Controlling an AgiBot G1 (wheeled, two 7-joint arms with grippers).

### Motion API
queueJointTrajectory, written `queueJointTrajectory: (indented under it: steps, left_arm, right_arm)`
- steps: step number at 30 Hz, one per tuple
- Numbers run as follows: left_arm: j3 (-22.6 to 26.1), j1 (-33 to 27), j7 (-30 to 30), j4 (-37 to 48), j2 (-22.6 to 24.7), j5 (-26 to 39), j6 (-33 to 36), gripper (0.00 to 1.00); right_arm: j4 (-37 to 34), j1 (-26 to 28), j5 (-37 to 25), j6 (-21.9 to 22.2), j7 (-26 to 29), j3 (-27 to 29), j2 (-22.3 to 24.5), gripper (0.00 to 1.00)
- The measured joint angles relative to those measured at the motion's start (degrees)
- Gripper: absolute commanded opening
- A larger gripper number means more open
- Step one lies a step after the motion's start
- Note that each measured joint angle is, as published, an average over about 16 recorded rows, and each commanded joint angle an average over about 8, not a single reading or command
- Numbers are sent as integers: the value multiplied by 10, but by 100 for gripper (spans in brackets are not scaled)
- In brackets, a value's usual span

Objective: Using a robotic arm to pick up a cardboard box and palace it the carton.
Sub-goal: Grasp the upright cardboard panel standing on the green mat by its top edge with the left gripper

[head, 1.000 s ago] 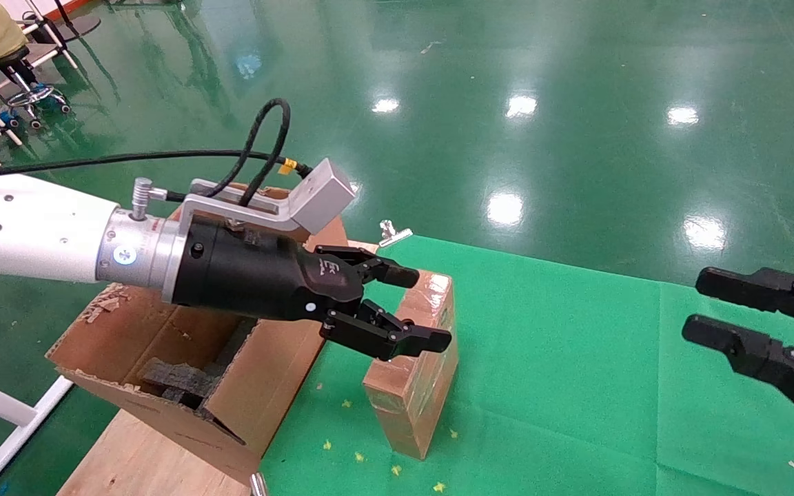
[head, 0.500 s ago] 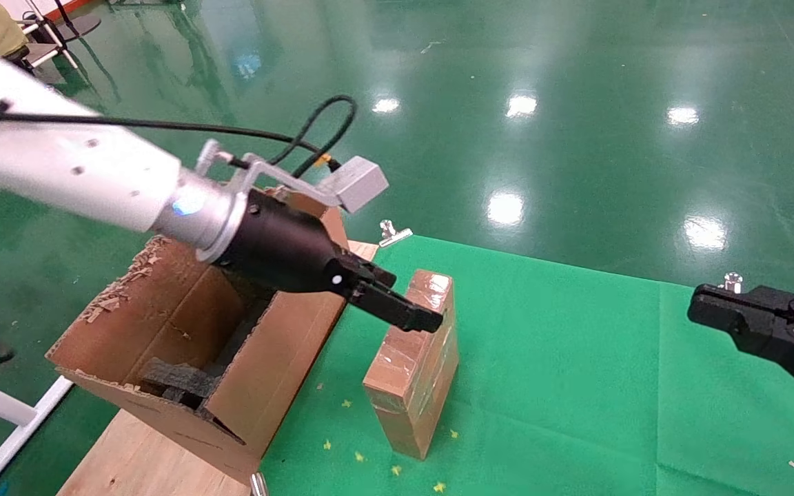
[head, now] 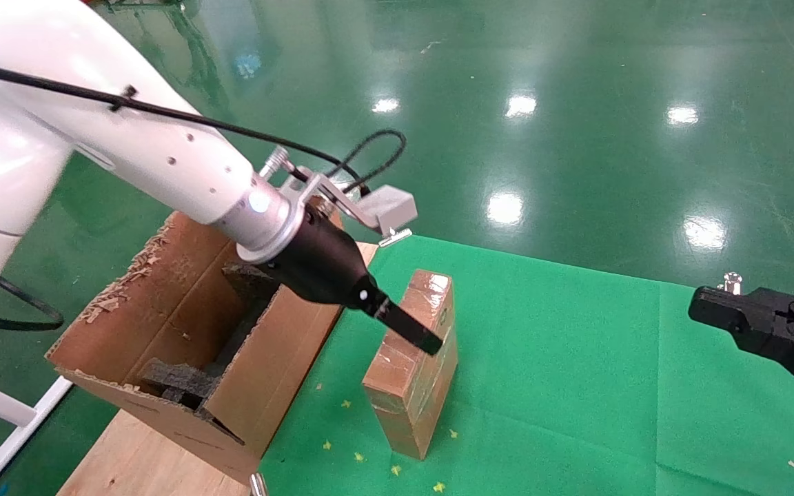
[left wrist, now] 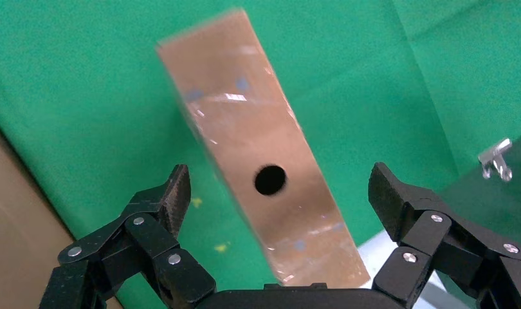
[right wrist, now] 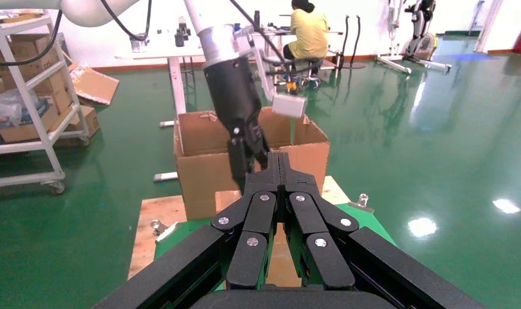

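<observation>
The small taped cardboard box [head: 412, 375] stands on its long edge on the green cloth, right of the carton. In the left wrist view its top face with a round hole [left wrist: 261, 167] lies between my open fingers. My left gripper [head: 424, 342], on the white and silver arm, points down at the box's top, open and holding nothing; its fingers [left wrist: 171, 196] stand apart from the box on either side. The large torn carton [head: 183, 331] with dark foam inside [head: 176, 382] sits at the left. My right gripper [head: 707, 306] is shut and empty at the right edge.
The carton rests on a wooden board [head: 138, 455]. A metal clip [head: 393, 234] holds the green cloth [head: 576, 386] at its far edge. A white frame leg [head: 4, 413] stands at the lower left. A seated person [right wrist: 307, 32] and racks show far behind.
My left arm has moved down and tilted the gripper from level to pointing down over the box's top. My right gripper has gone from open to shut. The box has not moved.
</observation>
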Motion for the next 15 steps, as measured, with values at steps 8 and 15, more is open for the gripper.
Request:
queueJointTrajectory:
  steps: [8,15]
  left_arm:
    - [42,-10,-7,3,12,-3,-7,43]
    - [57,-14,-6,0,17,2,-13,0]
  right_arm:
    - [0,0,0,0,0,0,0,100]
    - [0,0,0,0,0,0,0,100]
